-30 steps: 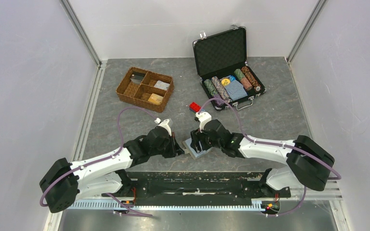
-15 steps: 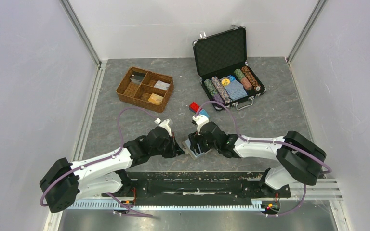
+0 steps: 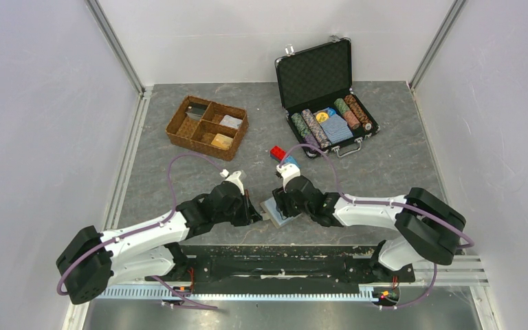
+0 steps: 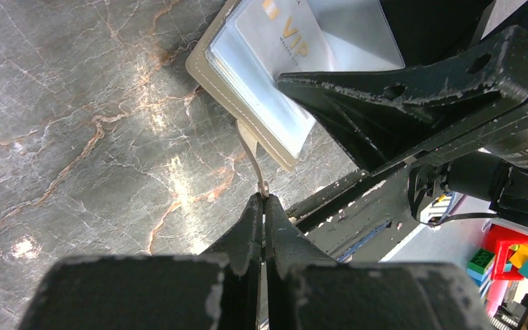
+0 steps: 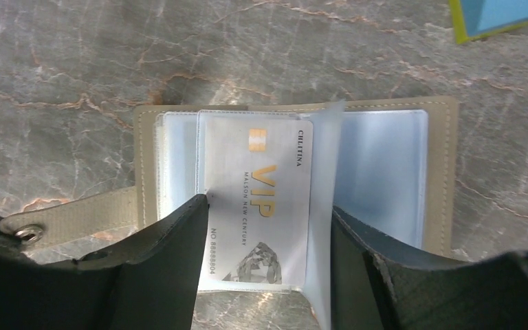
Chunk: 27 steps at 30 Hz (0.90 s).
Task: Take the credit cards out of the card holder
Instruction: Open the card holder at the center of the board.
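Observation:
The grey-tan card holder [image 3: 279, 210] lies open on the table between my two grippers. My left gripper [image 4: 264, 199] is shut on its side tab [image 4: 249, 146], with the snap just past the fingertips. The holder [image 5: 447, 172] shows clear inner sleeves. A pale silvery credit card [image 5: 261, 199] with gold "VIP" lettering sits in one sleeve. My right gripper [image 5: 268, 205] is open, its fingers standing on either side of that card, low over the holder. One clear sleeve stands up beside the right finger. An orange-gold card does not show.
A brown wicker tray [image 3: 207, 123] stands at the back left. An open black chip case [image 3: 326, 103] stands at the back right. A red block [image 3: 278, 152] and a blue block [image 3: 291, 162] lie just behind the right gripper. The table's front edge is close to the holder.
My right gripper has shifted a little left and forward over the open holder. The left gripper has kept its hold on the tab and has not moved.

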Each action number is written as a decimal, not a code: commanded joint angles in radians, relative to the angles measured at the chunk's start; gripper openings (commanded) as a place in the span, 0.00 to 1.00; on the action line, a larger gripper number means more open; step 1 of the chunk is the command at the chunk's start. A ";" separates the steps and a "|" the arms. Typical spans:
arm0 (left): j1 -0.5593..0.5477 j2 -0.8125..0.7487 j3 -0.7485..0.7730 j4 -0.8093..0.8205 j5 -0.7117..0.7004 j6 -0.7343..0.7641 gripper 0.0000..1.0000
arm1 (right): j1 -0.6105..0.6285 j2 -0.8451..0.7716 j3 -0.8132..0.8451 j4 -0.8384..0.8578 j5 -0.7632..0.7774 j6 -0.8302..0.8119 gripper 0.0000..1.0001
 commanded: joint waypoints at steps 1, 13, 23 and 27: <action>0.007 -0.025 0.005 0.007 -0.011 0.023 0.02 | 0.001 -0.049 -0.018 -0.068 0.117 0.000 0.59; 0.007 -0.021 0.008 0.002 -0.017 0.025 0.02 | 0.001 -0.119 -0.027 -0.107 0.168 -0.004 0.60; 0.015 0.009 0.071 -0.178 -0.147 -0.007 0.15 | 0.000 -0.217 0.037 -0.303 0.289 0.011 0.56; 0.021 0.016 0.145 -0.283 -0.219 -0.024 0.28 | -0.001 -0.293 0.054 -0.299 0.192 0.010 0.51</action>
